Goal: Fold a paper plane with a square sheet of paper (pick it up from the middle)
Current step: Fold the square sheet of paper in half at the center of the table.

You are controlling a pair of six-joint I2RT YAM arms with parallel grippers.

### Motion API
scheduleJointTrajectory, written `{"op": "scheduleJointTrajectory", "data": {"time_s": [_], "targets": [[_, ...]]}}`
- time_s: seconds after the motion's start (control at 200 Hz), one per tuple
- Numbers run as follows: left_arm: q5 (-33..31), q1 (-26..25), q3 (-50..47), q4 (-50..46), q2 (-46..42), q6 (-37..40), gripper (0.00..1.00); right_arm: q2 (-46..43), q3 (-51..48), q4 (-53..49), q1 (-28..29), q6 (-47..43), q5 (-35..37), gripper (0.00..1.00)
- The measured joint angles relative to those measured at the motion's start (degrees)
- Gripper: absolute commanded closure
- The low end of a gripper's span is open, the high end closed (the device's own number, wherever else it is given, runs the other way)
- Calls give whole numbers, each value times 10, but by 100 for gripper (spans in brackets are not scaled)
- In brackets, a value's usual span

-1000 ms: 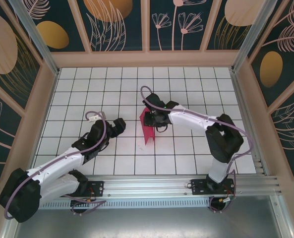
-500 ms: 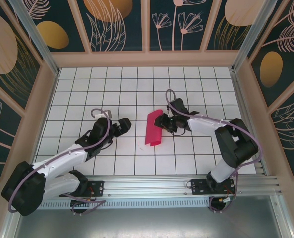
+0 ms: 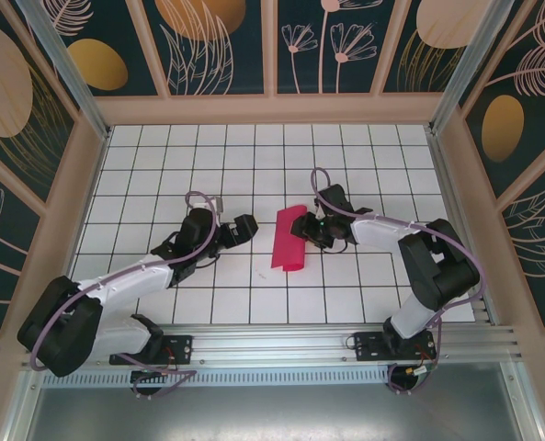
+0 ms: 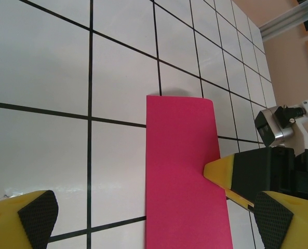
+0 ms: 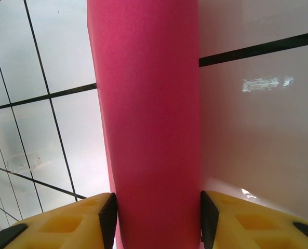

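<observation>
Paper handling moves on: the square sheet of paper (image 3: 288,238), up on edge a second ago, now lies as a loosely folded strip mid-surface (image 3: 162,156), the right claw (image 3: 300,230) straddling it, gripping or released I cannot tell, while the released left claw (image 3: 247,227) has drawn near, likely for creasing.

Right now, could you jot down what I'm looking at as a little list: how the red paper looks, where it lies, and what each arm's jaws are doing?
paper: magenta-red sheet, folded into a narrow strip
where: lying on the white tiled table, near its middle
left jaws: wide open, raised over the tiles to the left of the paper, not touching it
right jaws: at the paper's right edge, one on each side of the strip; unclear whether they grip it
plane: not yet formed, no pointed nose
</observation>
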Motion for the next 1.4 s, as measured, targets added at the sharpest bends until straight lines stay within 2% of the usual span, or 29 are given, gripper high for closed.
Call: {"op": "scheduleJointTrajectory", "data": {"time_s": [0.15,0.395,0.746,1.051,1.146,1.401], "targets": [[20,0,0,13,12,0,2,0,0,-1,-3,-7,9,45],[85,0,13,42,67,-4,11,-7,0,-21,-3,-15,33,39],[132,-2,24,62,97,-11,25,-39,2,-85,-14,-51,90,41],[146,-34,58,87,152,-28,43,-39,2,-117,-35,-86,108,43],[148,-44,64,102,174,-40,46,-39,2,-116,-38,-89,108,44],[140,-52,74,113,188,-60,46,-32,2,-114,-38,-90,99,46]]}}
